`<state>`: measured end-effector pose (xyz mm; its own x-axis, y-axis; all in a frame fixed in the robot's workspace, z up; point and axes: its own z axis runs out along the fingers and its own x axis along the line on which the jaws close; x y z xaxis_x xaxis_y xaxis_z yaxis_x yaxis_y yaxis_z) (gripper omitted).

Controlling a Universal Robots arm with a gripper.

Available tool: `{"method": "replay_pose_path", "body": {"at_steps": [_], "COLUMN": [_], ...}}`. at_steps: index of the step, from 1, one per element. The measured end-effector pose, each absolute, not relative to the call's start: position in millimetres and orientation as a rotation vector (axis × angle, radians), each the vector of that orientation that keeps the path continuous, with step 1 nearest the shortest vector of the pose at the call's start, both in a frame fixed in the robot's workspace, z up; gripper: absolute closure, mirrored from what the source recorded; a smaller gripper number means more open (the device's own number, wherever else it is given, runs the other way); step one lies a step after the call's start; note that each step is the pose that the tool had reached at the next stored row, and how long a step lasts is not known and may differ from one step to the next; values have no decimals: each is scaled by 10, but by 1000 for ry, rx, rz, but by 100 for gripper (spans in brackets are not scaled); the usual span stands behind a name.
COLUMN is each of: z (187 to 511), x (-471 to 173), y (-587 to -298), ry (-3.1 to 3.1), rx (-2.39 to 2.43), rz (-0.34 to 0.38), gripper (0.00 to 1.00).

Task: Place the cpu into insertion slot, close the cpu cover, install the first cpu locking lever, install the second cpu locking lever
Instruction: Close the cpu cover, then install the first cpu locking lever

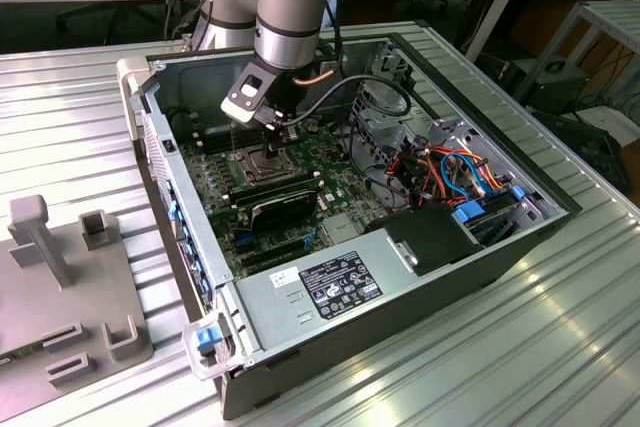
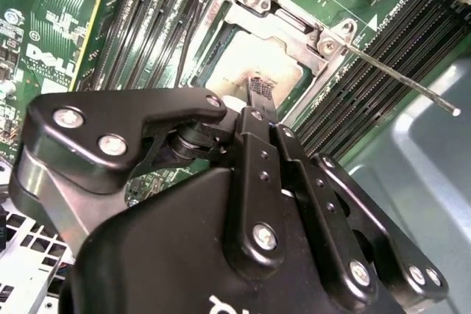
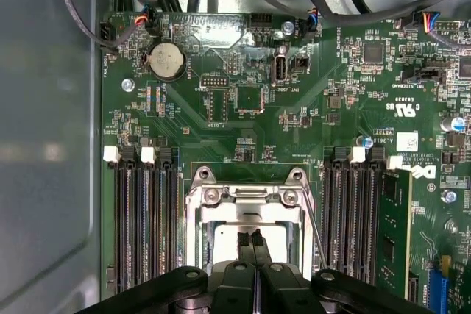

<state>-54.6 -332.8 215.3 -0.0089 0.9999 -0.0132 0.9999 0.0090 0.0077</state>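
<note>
The cpu (image 3: 227, 239) (image 2: 254, 60), with its silvery-tan top, lies in the insertion slot (image 1: 262, 162) on the green board. The cpu cover (image 3: 250, 196) (image 2: 291, 27), a silver frame, lies down around it, and the chip shows through its window. My gripper (image 3: 251, 242) (image 2: 263, 92) (image 1: 272, 143) hangs directly over the chip with its black fingers pressed together; they hold nothing. Whether the tips touch the chip is unclear. One thin locking lever (image 2: 412, 82) (image 3: 315, 237) stands free beside the socket, slanting away from it.
Black memory slots (image 3: 143, 218) flank the socket on both sides, and a green memory stick (image 3: 394, 226) stands in one. Case walls, cables (image 1: 450, 172) and a power supply (image 1: 330, 282) surround the board. A grey fixture (image 1: 60, 287) sits on the table at the exterior view's left.
</note>
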Motion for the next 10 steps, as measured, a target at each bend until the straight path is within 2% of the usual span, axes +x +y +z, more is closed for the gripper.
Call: {"method": "replay_pose_path", "body": {"at_steps": [10], "z": [2152], "x": [-525], "y": [-3328], "ry": [2221], "rx": [2201], "rz": [-6], "gripper": [89]}}
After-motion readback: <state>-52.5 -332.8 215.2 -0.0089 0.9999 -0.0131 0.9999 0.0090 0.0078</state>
